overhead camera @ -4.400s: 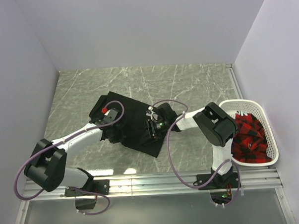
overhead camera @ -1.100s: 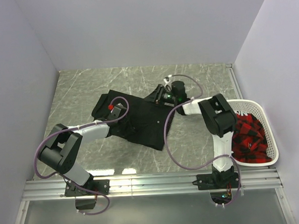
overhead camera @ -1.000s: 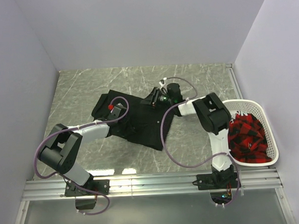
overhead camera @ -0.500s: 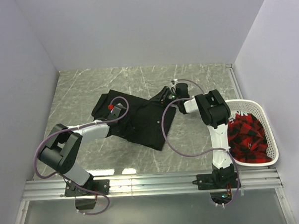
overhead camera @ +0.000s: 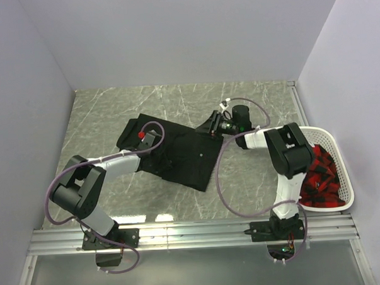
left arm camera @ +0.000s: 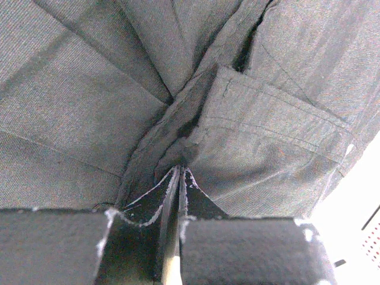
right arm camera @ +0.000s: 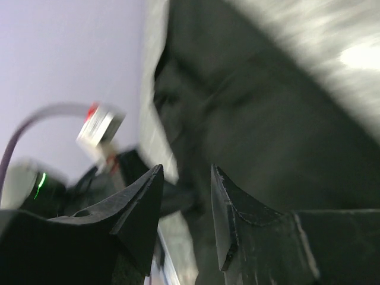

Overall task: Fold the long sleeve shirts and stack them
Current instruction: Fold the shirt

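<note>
Top external: fixed, high behind the arm bases, looking down and forward over the whole table point(overhead camera: 100, 115). Left wrist: facing straight into the black shirt point(overhead camera: 178, 152), very near, cloth filling the view. Right wrist: low, tilted, looking along the shirt toward the left arm point(overhead camera: 109, 165). Shared by all: the shirt

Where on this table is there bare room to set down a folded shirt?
Widest: the far strip of table between the black shirt and the back wall. Also the strip along the left wall. Crowded: the middle, under the shirt, left arm, right arm; the right edge holds the basket.
</note>
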### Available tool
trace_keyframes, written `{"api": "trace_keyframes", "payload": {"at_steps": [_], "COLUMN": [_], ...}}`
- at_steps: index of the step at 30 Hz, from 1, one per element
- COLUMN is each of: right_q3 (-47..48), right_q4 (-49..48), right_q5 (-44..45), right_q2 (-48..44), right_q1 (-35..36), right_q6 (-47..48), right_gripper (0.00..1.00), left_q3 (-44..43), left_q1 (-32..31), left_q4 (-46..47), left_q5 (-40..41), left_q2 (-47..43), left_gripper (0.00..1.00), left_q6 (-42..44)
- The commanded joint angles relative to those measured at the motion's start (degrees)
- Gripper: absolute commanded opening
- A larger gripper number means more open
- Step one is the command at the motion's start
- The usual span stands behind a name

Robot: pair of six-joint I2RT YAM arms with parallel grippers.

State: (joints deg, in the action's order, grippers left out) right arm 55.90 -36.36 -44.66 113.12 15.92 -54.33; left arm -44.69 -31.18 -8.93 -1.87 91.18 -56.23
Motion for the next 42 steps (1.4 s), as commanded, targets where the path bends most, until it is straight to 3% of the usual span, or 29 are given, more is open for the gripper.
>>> {"api": "trace_keyframes", "payload": {"at_steps": [1,4,9,17,22,29,42], "right_q3": [-3.0,-5.3,-10.7,-15.2,-15.8,-20.3,-22.8], "right_q4": [1.2,10.1,9.7,7.5,13.8,12.3,19.4], "right_q5": [-5.2,-6.1,-6.0,-11.6,-9.8,-10.2,-6.8], "right_q2": [-6.7,-9.9,-9.9,-1.0,0.2,0.0,-12.2], "right_q1": [4.7,9.8,14.0,14.2,14.0,13.1,13.1], "right_q6": [6.0,11.6,12.2,9.2,11.9,11.4,17.0], "right_gripper": [0.45,0.45,0.45,0.45,0.45,0.45,0.47], "left_q3": [-2.1,-2.8,-3.7,-4.4,-4.3,-3.2,-5.8], "left_q1": [0.4,0.3,0.7,2.2,3.7,5.4,8.9], "left_q4": [-2.1,-2.6,-2.9,-2.6,-2.6,-1.6,-3.9], "left_q5": [1.8,1.7,3.3,3.8,3.7,3.1,2.4], "left_q2": [1.5,1.7,2.1,2.9,3.5,3.9,-0.1], "left_gripper": [0.09,0.09,0.09,0.08,0.08,0.08,0.08], "left_q6": [1.8,2.0,2.3,2.7,2.6,2.4,2.1]}}
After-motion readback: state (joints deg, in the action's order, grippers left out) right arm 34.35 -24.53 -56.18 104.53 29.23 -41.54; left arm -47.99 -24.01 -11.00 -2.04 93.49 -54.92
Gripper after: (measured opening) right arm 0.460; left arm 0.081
